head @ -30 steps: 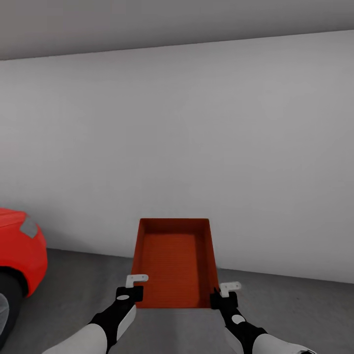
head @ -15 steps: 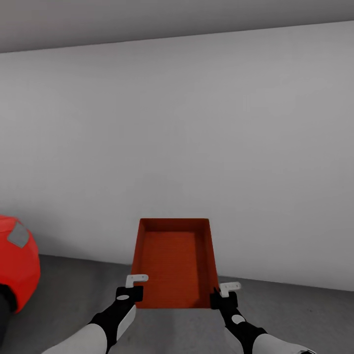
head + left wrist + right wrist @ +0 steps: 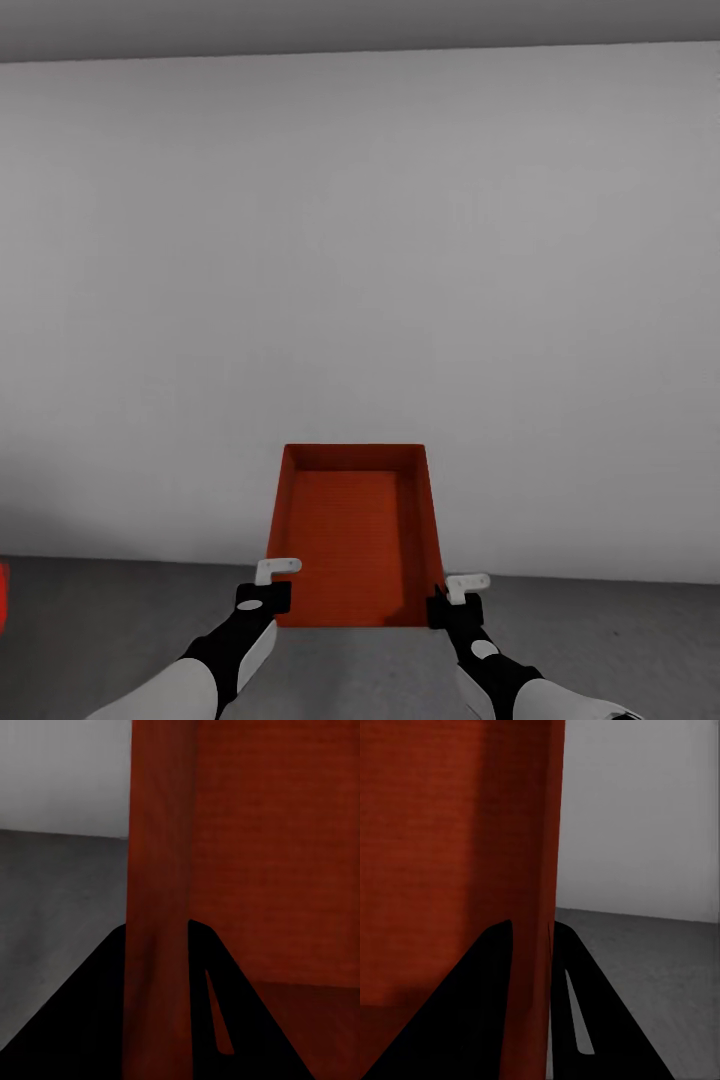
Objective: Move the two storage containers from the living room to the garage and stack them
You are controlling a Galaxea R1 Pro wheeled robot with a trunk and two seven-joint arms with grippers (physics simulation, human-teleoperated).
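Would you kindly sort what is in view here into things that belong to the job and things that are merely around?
Part of the job:
storage container, held by both grippers
left gripper on its left wall
right gripper on its right wall
concrete floor

Merely around:
pale wall
sliver of red car

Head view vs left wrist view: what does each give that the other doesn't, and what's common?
Head view alone: both grippers at once, left gripper and right gripper, each at a near corner of the storage container, whose whole open interior is visible, plus a red sliver at the frame edge.

Left wrist view alone: close contact detail, with the left gripper's dark fingers straddling the container's thin side wall.

Shared: the orange-red container, the grey concrete floor and the pale wall.
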